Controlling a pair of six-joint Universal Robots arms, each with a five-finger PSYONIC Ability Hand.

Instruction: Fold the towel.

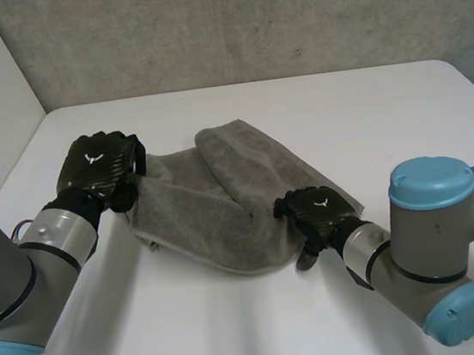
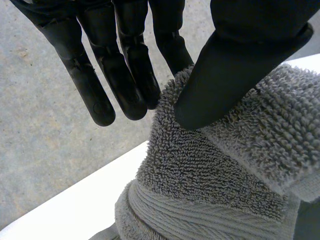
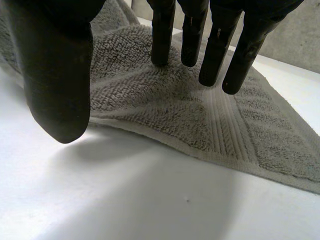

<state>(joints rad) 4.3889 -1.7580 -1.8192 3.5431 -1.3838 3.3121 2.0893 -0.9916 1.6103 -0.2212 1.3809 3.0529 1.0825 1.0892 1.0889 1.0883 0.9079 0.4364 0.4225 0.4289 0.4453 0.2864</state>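
No words, numbers or brand names can be read anywhere. The only sign is a small white emblem (image 1: 90,158), shaped like a wide V or a bird with open wings, on the back of each hand (image 1: 102,170). The one on the right hand (image 1: 311,216) looks smaller.

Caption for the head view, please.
Left hand pinches one end of the towel; right hand rests open on the other.
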